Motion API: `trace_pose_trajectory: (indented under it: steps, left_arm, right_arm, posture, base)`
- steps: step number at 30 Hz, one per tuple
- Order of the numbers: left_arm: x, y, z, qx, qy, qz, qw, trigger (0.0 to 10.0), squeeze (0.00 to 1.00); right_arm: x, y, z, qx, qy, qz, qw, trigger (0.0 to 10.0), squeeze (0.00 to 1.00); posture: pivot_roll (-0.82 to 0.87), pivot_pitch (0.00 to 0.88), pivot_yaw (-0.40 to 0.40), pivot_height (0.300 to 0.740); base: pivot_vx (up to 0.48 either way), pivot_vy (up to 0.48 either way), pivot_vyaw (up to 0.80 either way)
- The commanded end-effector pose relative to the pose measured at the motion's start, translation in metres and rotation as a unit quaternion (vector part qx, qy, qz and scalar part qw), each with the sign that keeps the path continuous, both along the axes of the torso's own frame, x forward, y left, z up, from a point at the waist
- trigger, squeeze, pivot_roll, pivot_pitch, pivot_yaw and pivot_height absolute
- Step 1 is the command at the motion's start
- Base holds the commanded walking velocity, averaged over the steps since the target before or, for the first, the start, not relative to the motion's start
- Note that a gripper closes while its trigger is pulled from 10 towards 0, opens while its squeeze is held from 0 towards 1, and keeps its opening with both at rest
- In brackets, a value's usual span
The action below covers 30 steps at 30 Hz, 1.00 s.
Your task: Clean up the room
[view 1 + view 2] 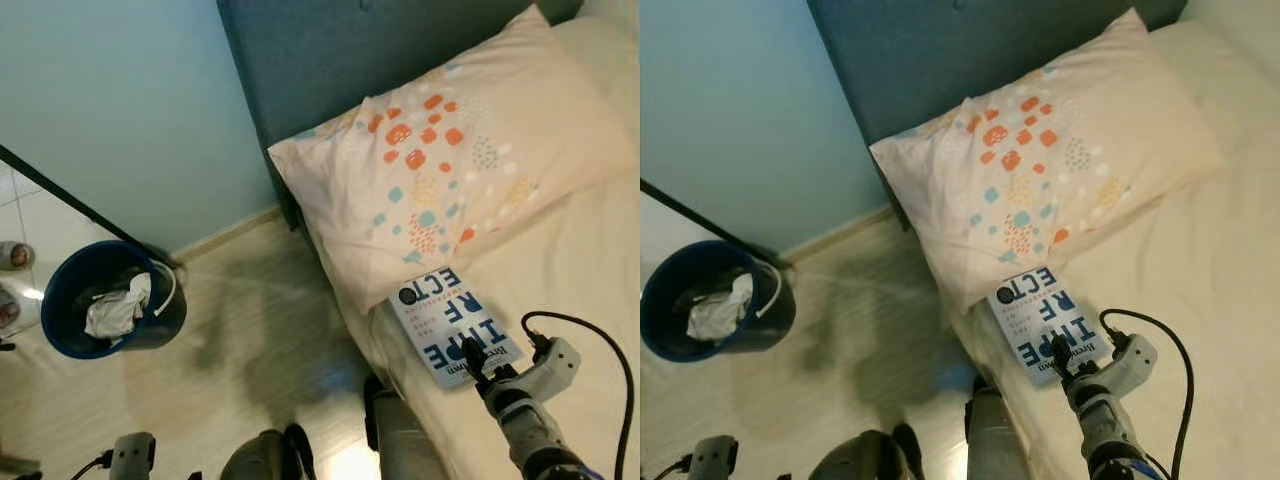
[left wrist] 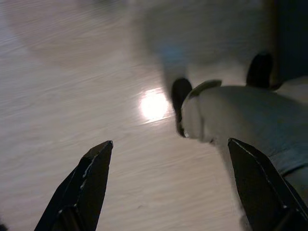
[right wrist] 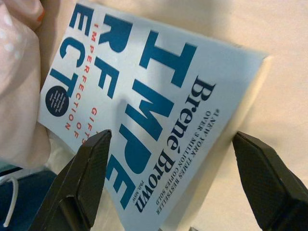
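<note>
the right pincer [image 3: 168, 183] hovers spread wide just above the book [image 3: 144, 110], which lies flat on the bed [image 1: 580, 270] right ahead of it, far end against the pillow [image 1: 450, 150], long axis running away from the fingers. the left pincer [image 2: 168, 187], also wide, hangs idle over the floor.

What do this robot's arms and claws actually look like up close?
The right arm is silver-grey metal in jointed, ridged segments, with a pale boxy block near the wrist and a thin black cable looping above it. The right gripper and left gripper each have two long, black, wedge-shaped fingers tapering to points.
</note>
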State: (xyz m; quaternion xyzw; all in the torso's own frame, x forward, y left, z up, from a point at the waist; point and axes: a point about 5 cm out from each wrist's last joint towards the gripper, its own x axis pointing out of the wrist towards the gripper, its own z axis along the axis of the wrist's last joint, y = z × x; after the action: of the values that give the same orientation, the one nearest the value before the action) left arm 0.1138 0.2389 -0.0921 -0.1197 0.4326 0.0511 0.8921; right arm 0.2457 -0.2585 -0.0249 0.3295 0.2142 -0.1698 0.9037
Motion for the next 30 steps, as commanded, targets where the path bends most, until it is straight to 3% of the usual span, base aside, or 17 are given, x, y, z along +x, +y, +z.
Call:
trace_pose_trajectory:
  steps: [1, 10, 11, 12, 13, 15, 16, 17, 18, 19, 21, 23, 25, 27, 30]
  left_arm:
    - [-0.018, -0.001, -0.007, -0.009, 0.037, 0.025, 0.999, 10.0, 0.00]
    - [-0.010, -0.004, -0.007, -0.021, 0.036, 0.045, 0.998, 10.0, 0.00]
    - [-0.008, -0.005, -0.007, -0.022, 0.035, 0.048, 0.998, 10.0, 0.00]
    - [-0.004, -0.005, -0.006, -0.019, 0.032, 0.055, 0.998, 10.0, 0.00]
    - [-0.004, -0.005, -0.006, -0.019, 0.032, 0.055, 0.998, 10.0, 0.00]
    - [0.002, -0.003, -0.005, -0.007, 0.030, 0.066, 0.997, 10.0, 0.00]
    - [0.002, -0.003, -0.005, -0.007, 0.030, 0.066, 0.997, 10.0, 0.00]
    - [0.011, 0.006, 0.000, 0.027, 0.021, 0.086, 0.996, 10.0, 0.00]
    - [0.013, 0.010, 0.002, 0.038, 0.018, 0.093, 0.995, 10.0, 0.00]
    - [0.013, 0.010, 0.002, 0.038, 0.018, 0.093, 0.995, 10.0, 0.00]
    - [0.019, 0.019, 0.006, 0.045, 0.005, 0.126, 0.991, 10.0, 0.00]
    - [0.027, 0.028, 0.011, 0.065, 0.001, 0.147, 0.987, 10.0, 0.00]
    - [0.030, 0.031, 0.013, 0.071, 0.001, 0.152, 0.986, 10.0, 0.00]
    - [0.032, 0.028, 0.012, 0.076, 0.016, 0.143, 0.987, 10.0, 0.00]
    - [0.032, 0.025, 0.011, 0.080, 0.025, 0.137, 0.987, 10.0, 0.00]
  right_arm:
    - [-0.014, 0.001, -0.012, 0.000, 0.041, -0.003, 0.999, 10.0, 1.00]
    - [-0.012, -0.001, -0.011, -0.035, 0.075, 0.007, 0.997, 10.0, 1.00]
    - [-0.010, 0.004, -0.012, -0.044, 0.080, 0.026, 0.995, 10.0, 0.87]
    - [-0.009, 0.016, -0.015, -0.062, 0.089, 0.080, 0.991, 10.0, 0.00]
    - [-0.009, 0.016, -0.015, -0.062, 0.089, 0.080, 0.991, 10.0, 0.00]
    - [-0.009, 0.039, -0.021, -0.096, 0.106, 0.175, 0.974, 10.0, 0.00]
    - [-0.009, 0.039, -0.021, -0.096, 0.106, 0.175, 0.974, 10.0, 0.00]
    - [-0.017, 0.062, -0.030, -0.142, 0.128, 0.282, 0.940, 10.0, 0.00]
    - [-0.020, 0.069, -0.033, -0.154, 0.133, 0.311, 0.928, 10.0, 0.00]
    - [-0.020, 0.069, -0.033, -0.154, 0.133, 0.311, 0.928, 10.0, 0.00]
    - [-0.025, 0.080, -0.037, -0.161, 0.139, 0.350, 0.912, 10.0, 0.00]
    - [-0.033, 0.096, -0.043, -0.187, 0.146, 0.421, 0.876, 10.0, 0.00]
    - [-0.037, 0.103, -0.046, -0.205, 0.151, 0.457, 0.853, 10.0, 0.00]
    - [-0.039, 0.108, -0.048, -0.214, 0.158, 0.471, 0.841, 10.0, 0.00]
    - [-0.040, 0.110, -0.048, -0.216, 0.160, 0.475, 0.838, 10.0, 0.00]
  posture:
    - [0.01, 0.193, 0.096, 0.740]
    - [-0.02, 0.150, 0.079, 0.740]
    - [-0.03, 0.132, 0.071, 0.740]
    - [-0.03, 0.111, 0.062, 0.740]
    - [-0.03, 0.111, 0.062, 0.740]
    - [-0.04, 0.090, 0.053, 0.740]
    - [-0.04, 0.090, 0.053, 0.740]
    - [-0.04, 0.078, 0.045, 0.740]
    - [-0.04, 0.078, 0.045, 0.740]
    - [-0.04, 0.078, 0.045, 0.740]
    - [-0.04, 0.060, 0.033, 0.740]
    - [-0.05, 0.041, 0.028, 0.740]
    - [-0.05, 0.038, 0.026, 0.740]
    - [-0.05, 0.028, 0.026, 0.740]
    - [-0.05, 0.026, 0.028, 0.740]
  base:
    - [0.000, 0.000, 0.00]
    - [0.000, 0.000, 0.00]
    - [0.000, 0.000, 0.00]
    - [0.000, 0.000, 0.00]
    - [0.000, 0.000, 0.00]
    - [0.000, 0.000, 0.00]
    - [0.000, 0.000, 0.00]
    - [0.000, 0.000, 0.00]
    - [0.000, 0.000, 0.00]
    - [0.000, 0.000, 0.00]
    - [0.000, 0.000, 0.00]
    - [0.000, 0.000, 0.00]
    - [0.000, 0.000, 0.00]
    - [0.000, 0.000, 0.00]
    - [0.000, 0.000, 0.00]
